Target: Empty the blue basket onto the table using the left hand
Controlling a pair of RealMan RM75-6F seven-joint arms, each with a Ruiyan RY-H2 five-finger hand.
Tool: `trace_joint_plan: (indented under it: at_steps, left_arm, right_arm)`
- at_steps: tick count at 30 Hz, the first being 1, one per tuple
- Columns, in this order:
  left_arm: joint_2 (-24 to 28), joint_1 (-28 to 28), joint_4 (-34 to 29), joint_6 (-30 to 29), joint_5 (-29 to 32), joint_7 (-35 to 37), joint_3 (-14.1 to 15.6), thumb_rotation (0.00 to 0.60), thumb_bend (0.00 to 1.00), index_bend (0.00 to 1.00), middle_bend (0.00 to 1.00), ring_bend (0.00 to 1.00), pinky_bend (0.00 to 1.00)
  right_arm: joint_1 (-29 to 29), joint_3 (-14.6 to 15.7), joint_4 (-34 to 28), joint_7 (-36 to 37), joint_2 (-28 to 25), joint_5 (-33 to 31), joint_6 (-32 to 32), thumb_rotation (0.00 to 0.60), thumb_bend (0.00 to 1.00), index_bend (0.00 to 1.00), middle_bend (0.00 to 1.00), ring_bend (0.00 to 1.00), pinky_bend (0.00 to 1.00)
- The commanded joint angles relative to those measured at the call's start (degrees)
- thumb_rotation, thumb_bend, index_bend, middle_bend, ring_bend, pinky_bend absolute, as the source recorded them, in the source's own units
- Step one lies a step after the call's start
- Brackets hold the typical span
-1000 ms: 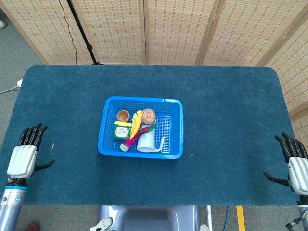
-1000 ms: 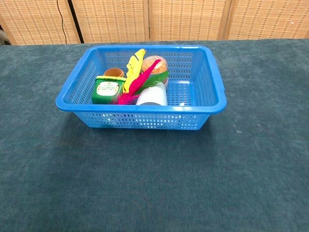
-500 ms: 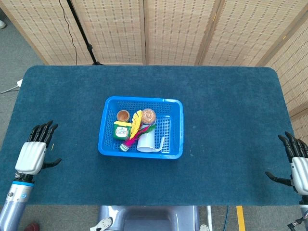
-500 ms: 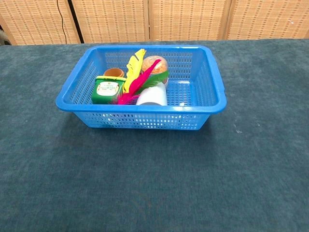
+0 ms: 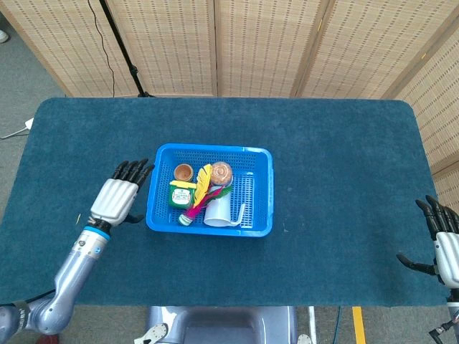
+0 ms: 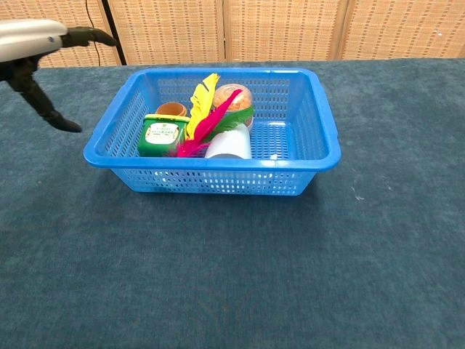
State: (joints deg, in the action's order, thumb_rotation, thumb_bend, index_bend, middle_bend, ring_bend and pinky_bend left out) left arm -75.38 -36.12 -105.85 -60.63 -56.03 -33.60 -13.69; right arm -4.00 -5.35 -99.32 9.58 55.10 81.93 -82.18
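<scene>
The blue basket stands in the middle of the table. In it lie a green tin, a small brown cup, a feather shuttlecock, a round orange-topped jar and a white cup. My left hand hovers just left of the basket, fingers spread, holding nothing. My right hand is at the table's right front edge, open.
The dark blue cloth covers the table. Wicker screens stand behind it. A black stand pole rises at the back left.
My left hand has swung from the table's left front edge in to the basket's left side and entered the chest view. The right hand has barely moved.
</scene>
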Motion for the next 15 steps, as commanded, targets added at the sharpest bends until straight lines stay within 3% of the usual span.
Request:
trace_joint_plan:
  at_steps: [1, 7, 15]
  left_arm:
    - [-5.7, -5.0, 5.3, 3.4, 5.9, -3.2, -1.9, 0.600, 0.00, 0.00, 0.00, 0.00, 0.00]
    - [-11.6, -9.8, 10.5, 4.2, 12.5, -5.8, -2.5, 0.600, 0.00, 0.00, 0.00, 0.00, 0.00]
    - [-14.8, -13.3, 13.6, 2.8, 18.8, -9.4, -1.7, 0.600, 0.00, 0.00, 0.00, 0.00, 0.00]
  right_arm:
    - [-0.1, -0.1, 0.1, 0.2, 0.0, -0.2, 0.2, 0.600, 0.00, 0.00, 0.00, 0.00, 0.00]
    - [-0.4, -0.3, 0.5, 0.6, -0.1, -0.8, 0.9, 0.600, 0.00, 0.00, 0.00, 0.00, 0.00]
    - [-0.7, -0.4, 0.6, 0.8, -0.1, -1.0, 1.4, 0.600, 0.00, 0.00, 0.00, 0.00, 0.00]
